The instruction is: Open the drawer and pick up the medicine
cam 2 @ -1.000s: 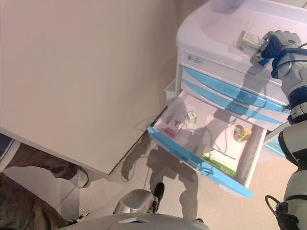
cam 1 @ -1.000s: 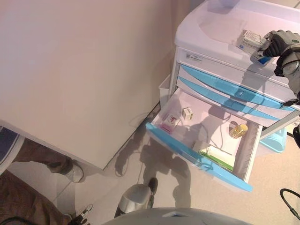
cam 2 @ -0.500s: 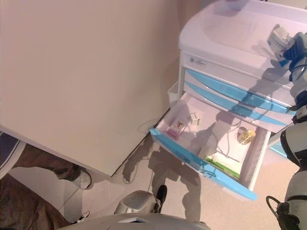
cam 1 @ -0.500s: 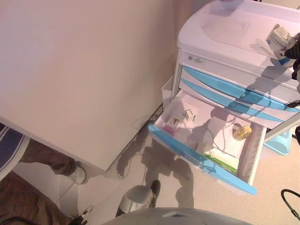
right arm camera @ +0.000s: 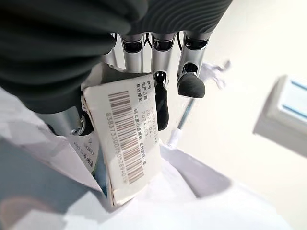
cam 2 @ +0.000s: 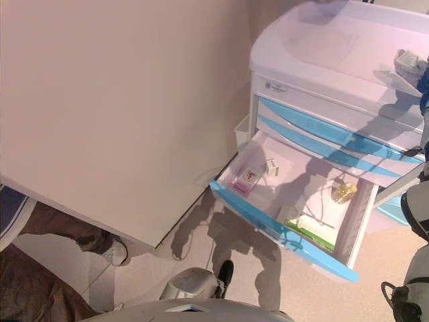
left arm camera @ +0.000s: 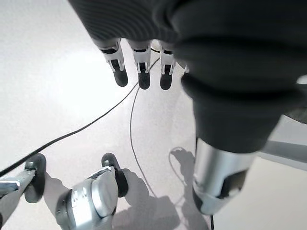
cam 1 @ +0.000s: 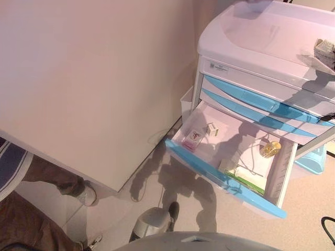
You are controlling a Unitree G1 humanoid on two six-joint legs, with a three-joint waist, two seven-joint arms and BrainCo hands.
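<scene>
**The medicine box is out of the drawer and in the robot's right hand**

The right hand (right arm camera: 96,43) holds a white medicine box (right arm camera: 127,134). Its fingers (right arm camera: 160,103) curl over one side of the box and the thumb presses the other side, so the box sits snug between them and does not look likely to slip. A barcode faces the wrist camera. In the head views the box (cam 1: 324,48) shows at the far right edge, above the white top (cam 1: 251,31) of the medicine cart. I cannot tell if it touches the top or hangs just over it. It is held up there because it has been picked out, and the flat top looks like a good spot to set it down.

The bottom drawer (cam 1: 225,180) of the cart is pulled far out, so the robot can reach inside. The two blue drawers (cam 1: 251,102) above it are closed. Other things lie in the open drawer: a small pink box (cam 1: 192,139) and a tiny white box (cam 1: 212,128) at one end, a gold bottle (cam 1: 270,149) near the other end, and a green and white box (cam 1: 246,177) by the blue front.

The left hand (left arm camera: 139,72) hangs down over the floor, well away from the cart. Its fingers are loose and straight and hold nothing, because this job needs only one hand right now.

A person's leg and shoe (cam 1: 78,191) show by the white wall panel (cam 1: 94,89).

I think the task is almost done.
</scene>
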